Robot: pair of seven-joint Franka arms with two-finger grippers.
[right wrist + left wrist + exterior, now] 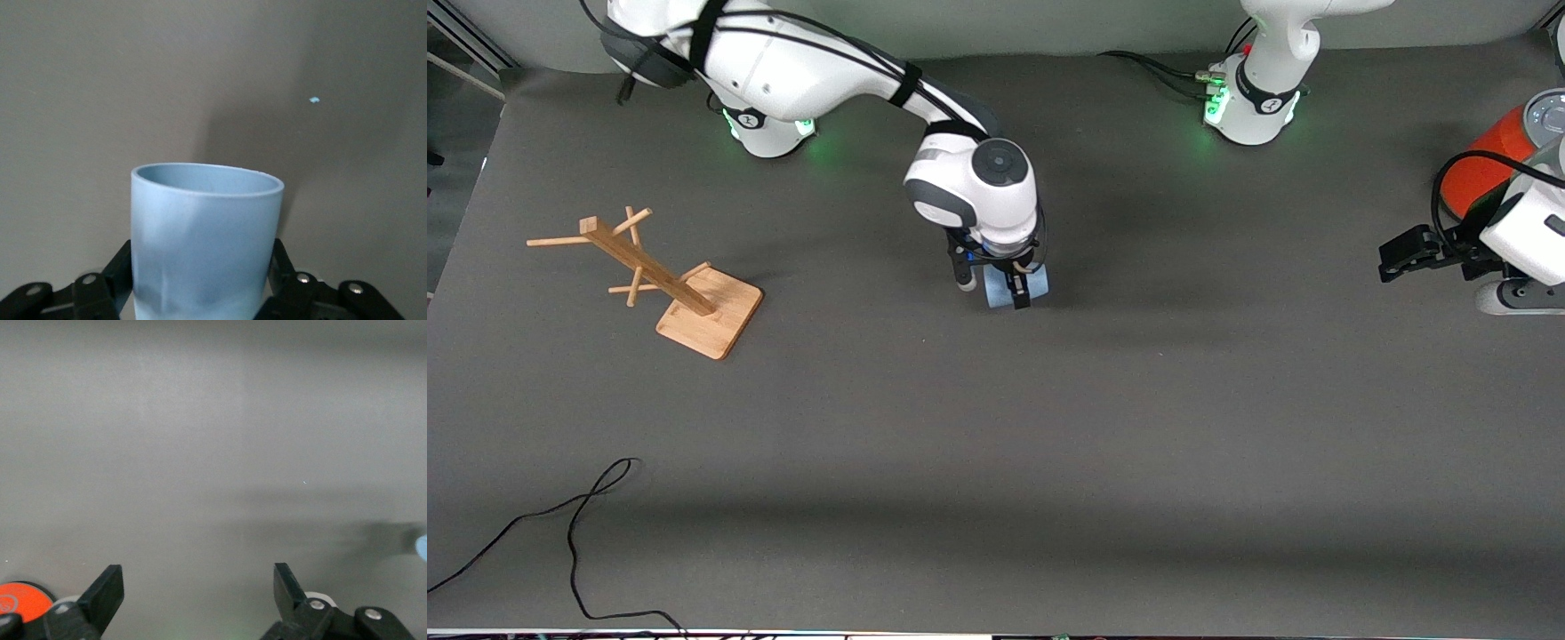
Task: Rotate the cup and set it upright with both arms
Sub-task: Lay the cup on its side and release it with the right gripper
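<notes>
Centre of the front view, a little above the middle, the right gripper is raised above the table with its fingers clenched on the cup, one finger on each side of the pale-blue wall. The right wrist view shows it well: the cup fills the lower middle of the frame, its open rim pointing away from the camera along the line of the fingers, so it looks to be lying on its side, not yet upright. Over at the right edge of the front view the left gripper waits beside the can, fingers spread wide and holding nothing; its own wrist view shows the two black fingertips well apart over bare table, with a sliver of blue at the frame's right edge that could be the cup. So this reads as the first grasp, made and secure. Next, by my reckoning, the right gripper opens to release the cup, and the left arm stays where it is.
</notes>
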